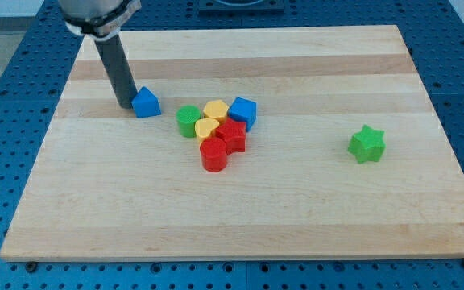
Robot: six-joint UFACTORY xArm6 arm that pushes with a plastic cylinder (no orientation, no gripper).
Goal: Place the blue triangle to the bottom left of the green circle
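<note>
The blue triangle (146, 103) lies on the wooden board (240, 201) at the upper left. My tip (126, 105) stands right against the triangle's left side. The green circle (188, 121) sits to the right of the triangle and slightly lower, at the left end of a tight cluster of blocks. A short gap separates the triangle from the green circle.
The cluster holds a yellow hexagon (216, 110), a yellow heart (206, 129), a blue cube (243, 112), a red star (232, 135) and a red cylinder (213, 154). A green star (366, 143) sits alone at the right.
</note>
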